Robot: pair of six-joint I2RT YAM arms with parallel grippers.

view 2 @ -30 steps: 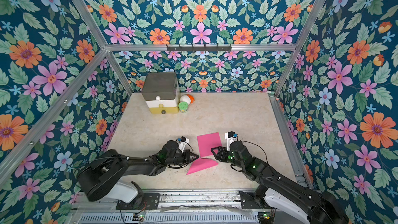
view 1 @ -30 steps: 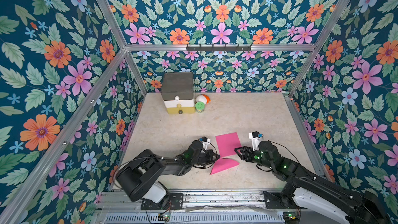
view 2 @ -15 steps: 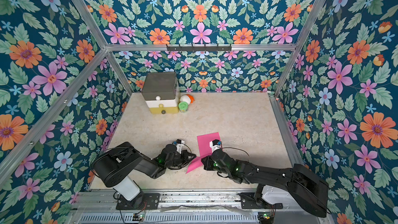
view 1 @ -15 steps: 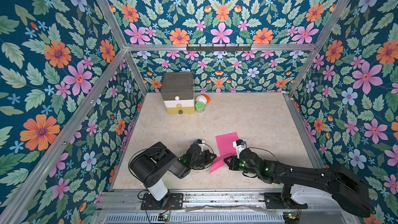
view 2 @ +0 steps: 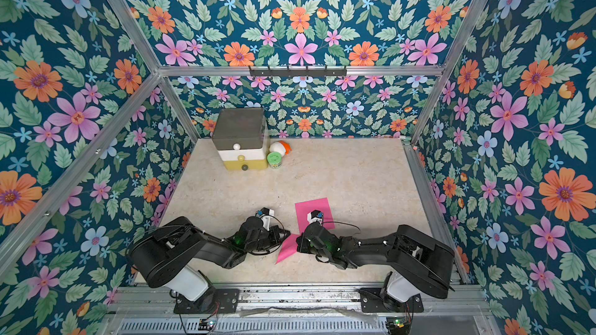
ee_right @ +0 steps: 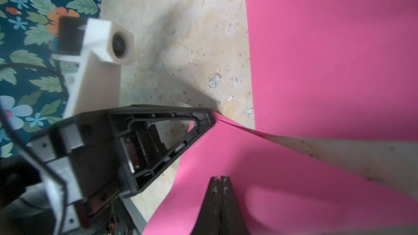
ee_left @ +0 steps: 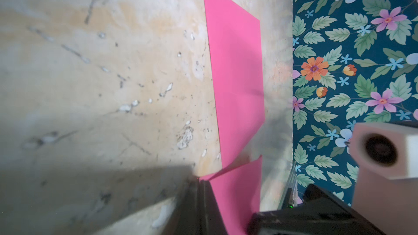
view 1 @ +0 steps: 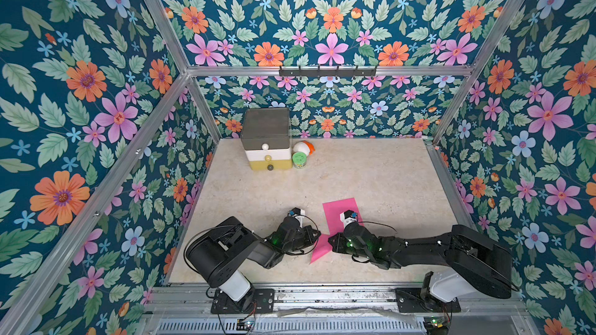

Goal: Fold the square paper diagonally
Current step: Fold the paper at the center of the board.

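- Two sheets of pink paper [view 1: 335,211] lie near the front edge of the table [view 1: 371,172], between the two grippers.
- In both top views the far sheet [view 2: 317,204] rests flat, with straight far and side edges. The near piece is a separate sheet, folded over into a flap that ends in a pointed corner toward the front.
- The left gripper [ee_left: 201,185] is clenched on a corner of the near sheet.
- The right gripper [ee_right: 220,180] has its fingers pressed together, with the tips over the flap. I cannot tell whether any paper is pinched between them.
- The two grippers' tips stand just beside each other, and both arms reach in low from the front rail.
- A broad stretch of tabletop runs from the paper's far edge to the drawer unit [view 1: 266,143] and the green-lidded jar [view 1: 299,159] at the back left.
- More open tabletop lies between the paper's right edge and the right wall.
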